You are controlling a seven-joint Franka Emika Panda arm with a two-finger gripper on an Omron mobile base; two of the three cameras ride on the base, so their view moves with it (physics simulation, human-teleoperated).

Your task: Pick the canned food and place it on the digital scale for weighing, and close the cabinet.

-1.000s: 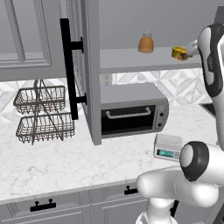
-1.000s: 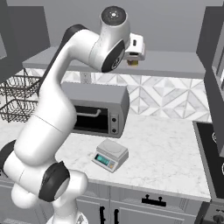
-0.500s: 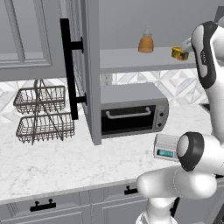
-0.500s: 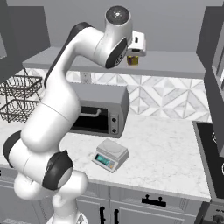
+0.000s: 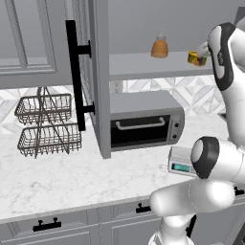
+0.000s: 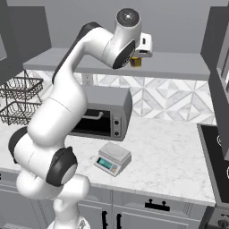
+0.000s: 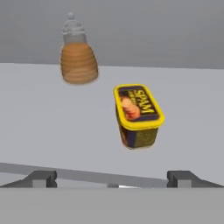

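On cabinet (image 5: pixel 98 72) shelf: canned food (image 7: pixel 138 114), orange bottle (image 7: pixel 78 59) apart; fingers (image 7: pixel 42 178) wide, empty.

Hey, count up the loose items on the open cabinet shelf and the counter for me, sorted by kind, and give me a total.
Canned food: 1
Orange bottle: 1
Digital scale: 1
Toaster oven: 1
Wire basket rack: 1
Total: 5
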